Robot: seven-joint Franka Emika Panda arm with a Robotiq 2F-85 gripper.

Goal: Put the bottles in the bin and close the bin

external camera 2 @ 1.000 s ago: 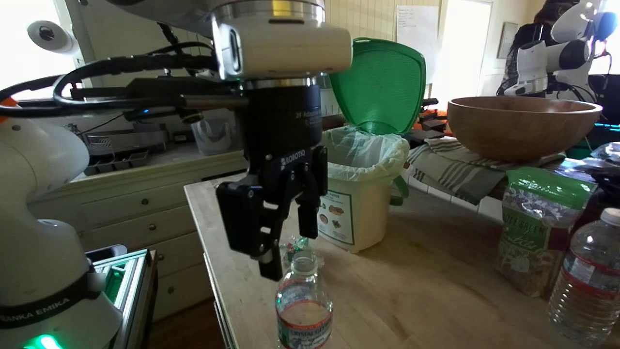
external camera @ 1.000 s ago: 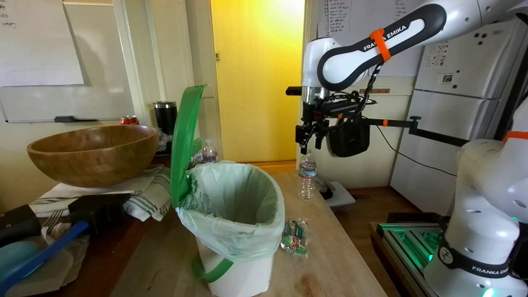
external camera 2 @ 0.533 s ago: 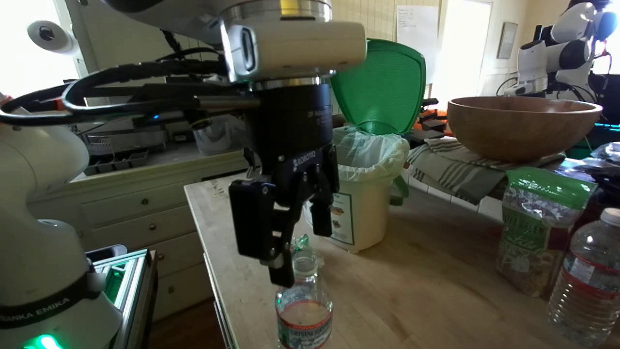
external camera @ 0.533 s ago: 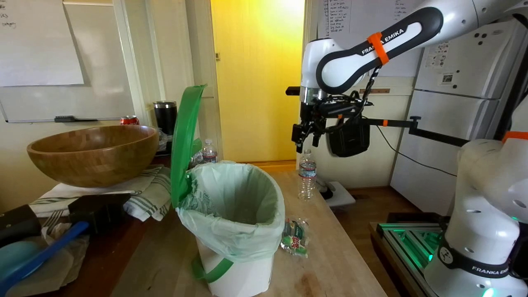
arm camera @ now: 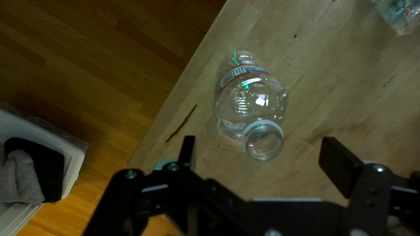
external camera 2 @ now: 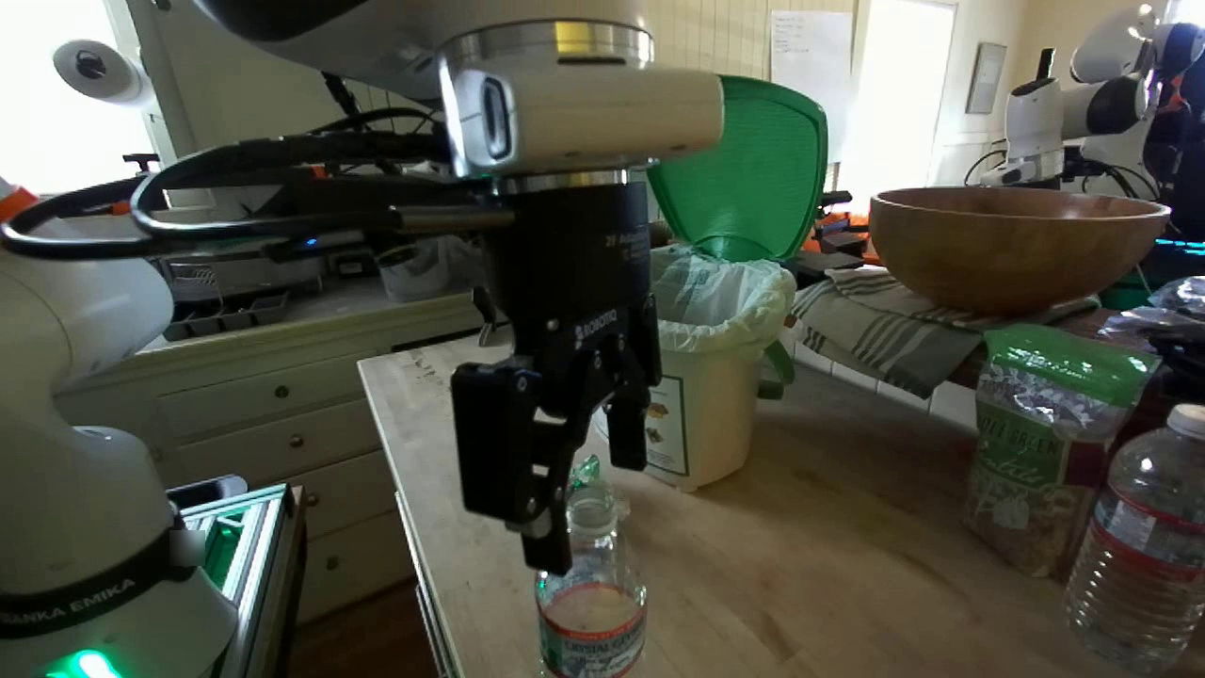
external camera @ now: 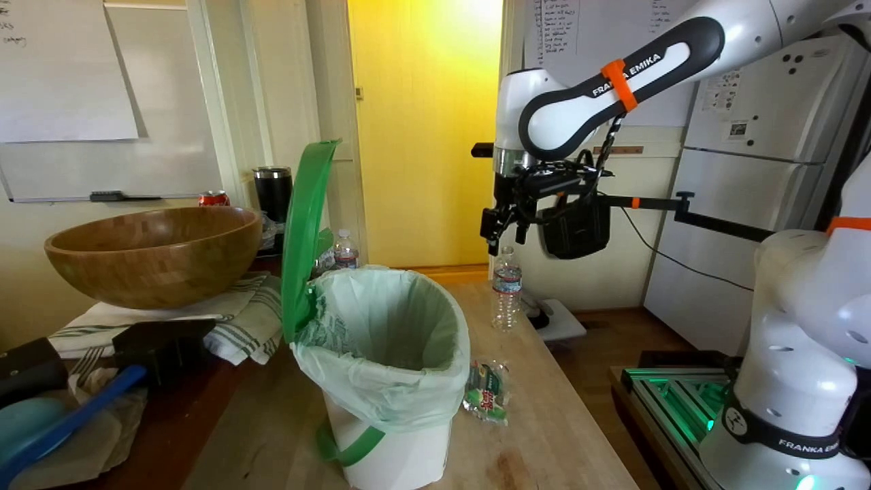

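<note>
The uncapped bottle (arm camera: 249, 101) is standing upright close to the edge of the table (external camera: 544, 435), with a red-edged label (external camera 2: 593, 631) wrapped round it. The tool (external camera: 507, 246) hangs right above it with its fingers (arm camera: 341, 165) spread wide, and in the wrist view the bottle's mouth shows in the gap between them. There's a second bottle (external camera 2: 1134, 556) too, white cap (external camera 2: 1188, 421) on, upright right next to a green-topped bag (external camera 2: 1045, 461). The bin (external camera: 401, 456) is on the same table, well apart from both bottles, with its green lid (external camera: 306, 231) flipped up and the pale liner (external camera: 401, 401) folded over the rim. A crumpled clear wrapper (external camera: 486, 395) is lying just beside the bin. Over on the lid side of the bin there's a big wooden bowl (external camera: 153, 258) sitting on a striped cloth (external camera: 245, 327), and past the bowl in an exterior view you can see a black tumbler (external camera: 273, 194) plus the top of a red can (external camera: 214, 198). Off the edge of the table, the wrist view catches wood floor (arm camera: 98, 75) and a white box (arm camera: 73, 170) with a black thing (arm camera: 49, 164) and a grey quilted thing (arm camera: 26, 183) in it.
</note>
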